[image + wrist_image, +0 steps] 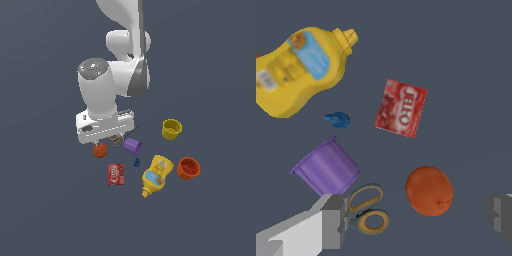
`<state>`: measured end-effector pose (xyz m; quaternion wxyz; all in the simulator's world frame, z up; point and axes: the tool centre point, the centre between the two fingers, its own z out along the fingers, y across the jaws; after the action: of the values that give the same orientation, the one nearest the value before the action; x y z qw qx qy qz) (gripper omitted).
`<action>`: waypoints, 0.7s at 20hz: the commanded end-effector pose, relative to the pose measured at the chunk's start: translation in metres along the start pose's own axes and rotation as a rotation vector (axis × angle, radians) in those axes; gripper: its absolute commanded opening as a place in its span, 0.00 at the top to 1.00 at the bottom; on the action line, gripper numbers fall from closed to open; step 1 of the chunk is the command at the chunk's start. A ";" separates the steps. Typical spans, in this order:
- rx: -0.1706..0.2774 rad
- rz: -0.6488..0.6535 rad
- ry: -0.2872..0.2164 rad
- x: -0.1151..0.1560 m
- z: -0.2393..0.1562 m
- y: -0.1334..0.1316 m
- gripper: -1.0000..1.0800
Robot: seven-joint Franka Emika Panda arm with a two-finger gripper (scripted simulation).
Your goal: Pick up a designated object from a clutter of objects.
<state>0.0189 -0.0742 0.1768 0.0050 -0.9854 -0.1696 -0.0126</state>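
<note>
The designated object, a smooth orange-red ball (100, 150) (429, 191), rests on the dark floor among the clutter of objects. My gripper (109, 140) (416, 217) hangs low over it and is open. One finger (331, 222) stands by the scissors (368, 210) and the other finger (501, 215) on the ball's far side. The ball lies in the span between them, nearer the second finger, and touches neither. In the exterior view the hand covers part of the scissors (116, 139).
A purple cup (132, 146) (328, 167) lies beside the scissors. Further off are a tiny blue piece (136, 162) (337, 120), a red packet (116, 174) (401, 108), a mustard bottle (156, 175) (298, 67), a yellow cup (171, 129) and an orange-red ribbed cup (188, 168).
</note>
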 end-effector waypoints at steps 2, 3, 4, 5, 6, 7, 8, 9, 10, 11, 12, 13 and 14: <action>-0.001 -0.044 -0.008 -0.015 0.026 0.018 0.04; -0.002 -0.055 -0.010 -0.019 0.033 0.022 0.04; -0.002 -0.065 -0.012 -0.023 0.039 0.026 0.04; -0.002 -0.074 -0.014 -0.027 0.044 0.030 0.04; -0.002 -0.083 -0.016 -0.030 0.049 0.033 0.04; -0.003 -0.091 -0.017 -0.033 0.054 0.036 0.04; -0.003 -0.098 -0.019 -0.037 0.058 0.039 0.04; -0.003 -0.105 -0.020 -0.039 0.062 0.041 0.04; -0.003 -0.111 -0.022 -0.042 0.065 0.043 0.04; -0.003 -0.116 -0.023 -0.044 0.068 0.045 0.04; -0.003 -0.121 -0.024 -0.046 0.071 0.046 0.04; -0.004 -0.125 -0.025 -0.048 0.073 0.048 0.04; -0.004 -0.128 -0.026 -0.049 0.075 0.049 0.04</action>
<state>-0.0080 -0.1330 0.1036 0.0006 -0.9735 -0.2285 -0.0008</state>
